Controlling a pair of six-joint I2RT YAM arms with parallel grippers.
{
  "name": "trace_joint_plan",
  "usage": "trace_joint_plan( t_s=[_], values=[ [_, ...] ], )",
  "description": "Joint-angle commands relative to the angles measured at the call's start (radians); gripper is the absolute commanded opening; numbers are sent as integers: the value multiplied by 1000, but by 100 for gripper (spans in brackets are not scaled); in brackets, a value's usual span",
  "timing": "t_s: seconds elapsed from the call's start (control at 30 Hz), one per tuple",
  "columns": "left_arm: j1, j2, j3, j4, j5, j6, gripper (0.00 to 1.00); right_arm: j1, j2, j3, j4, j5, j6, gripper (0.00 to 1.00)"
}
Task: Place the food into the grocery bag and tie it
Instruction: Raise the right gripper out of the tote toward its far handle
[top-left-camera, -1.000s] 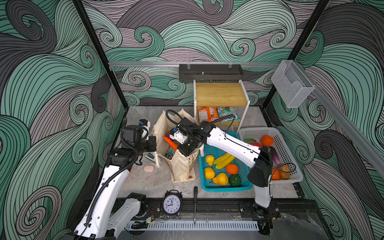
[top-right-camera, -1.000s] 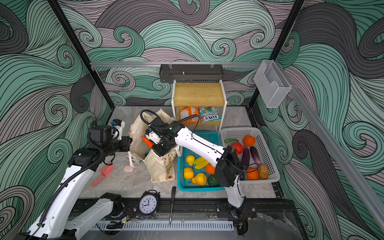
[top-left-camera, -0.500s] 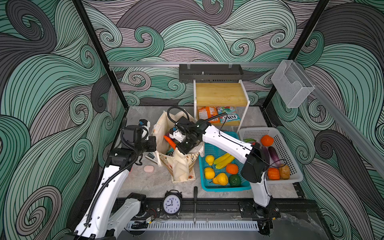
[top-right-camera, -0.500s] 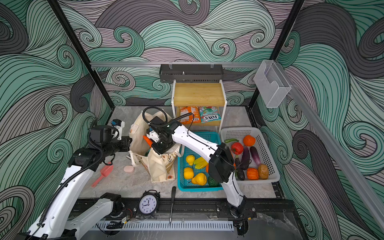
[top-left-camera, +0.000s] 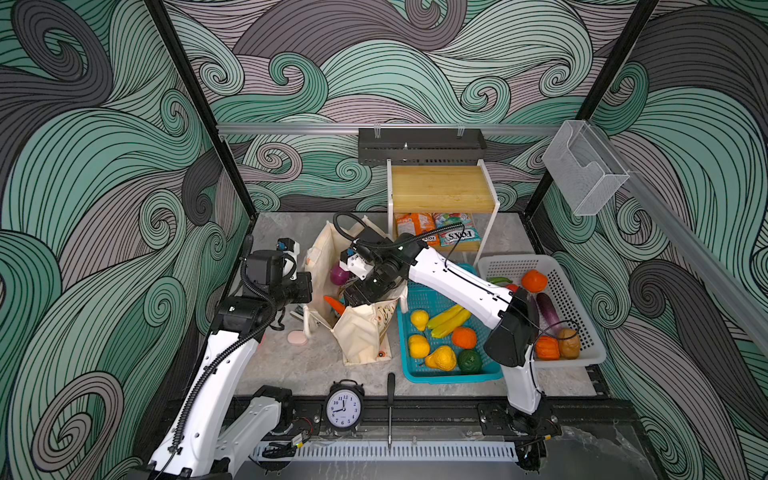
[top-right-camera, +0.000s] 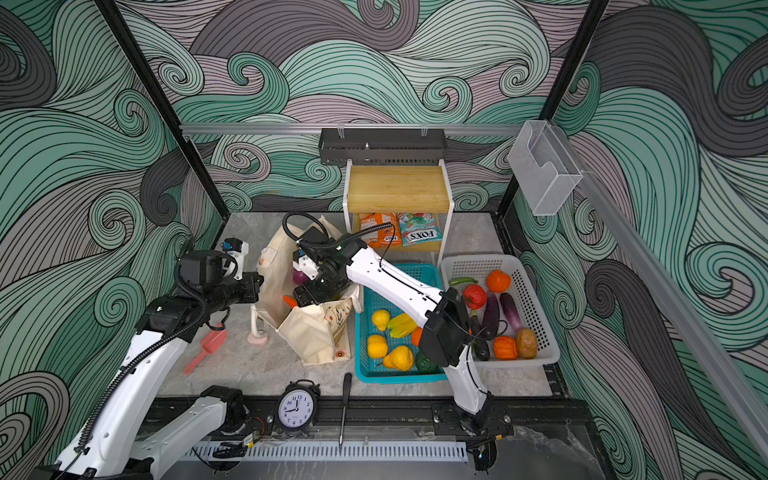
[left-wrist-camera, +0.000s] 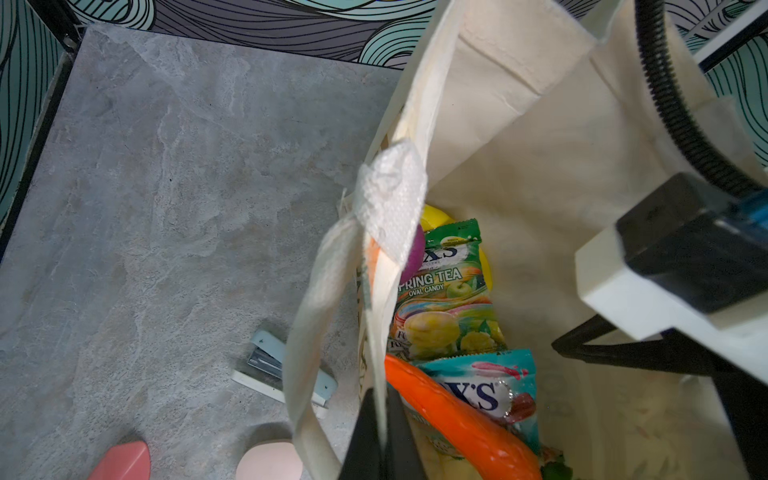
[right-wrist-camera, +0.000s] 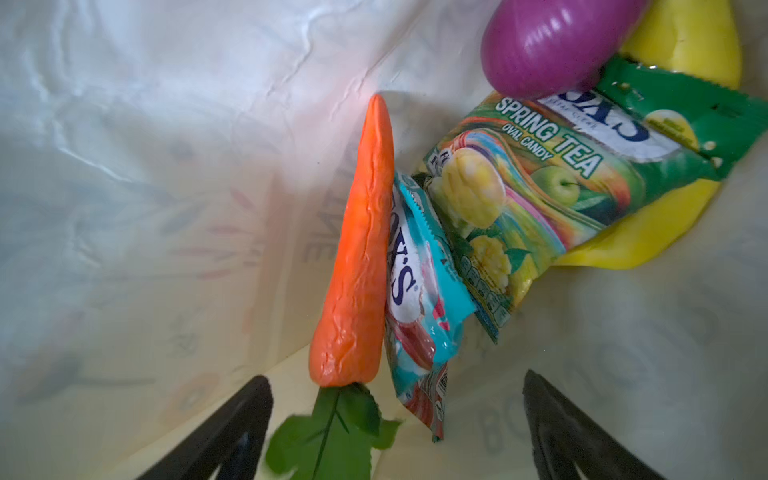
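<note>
two arms meet at the cream canvas tote bag (top-left-camera: 360, 337): left arm stretched to its rim, left gripper (left-wrist-camera: 381, 440) pinched on the cloth; right arm bent down into the mouth, right gripper (right-wrist-camera: 395, 415) spread above the orange toy carrot (right-wrist-camera: 357, 249), glossy candy packets (right-wrist-camera: 540, 187) and purple onion (right-wrist-camera: 552, 41) lying inside.

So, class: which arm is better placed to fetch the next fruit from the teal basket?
Right: the right gripper hangs open and empty inside the canvas tote, next to the teal basket; the left gripper is shut on the tote's rim.
</note>
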Motion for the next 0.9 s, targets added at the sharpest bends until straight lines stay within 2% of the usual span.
trace_joint_plan(
  t_s=[0.0, 0.37, 0.47, 0.63, 0.73, 0.87],
  values=[
    [7, -11, 3, 6, -3, 10, 0, 6, -69, 27, -18, 49, 32, 97],
    [7, -17, 1, 9, -5, 8, 0, 19, -320, -131, 218, 148, 63, 99],
    [8, -14, 4, 6, -3, 7, 0, 19, -453, -297, 391, 176, 72, 99],
    [7, -21, 1, 9, -12, 7, 0, 15, -687, -593, 680, 308, 84, 99],
    [8, -20, 1, 11, -9, 8, 0, -11, -752, -645, 676, 368, 101, 99],
    [7, -22, 2, 10, -11, 7, 0, -105, -824, -742, 674, 348, 177, 99]
  ],
)
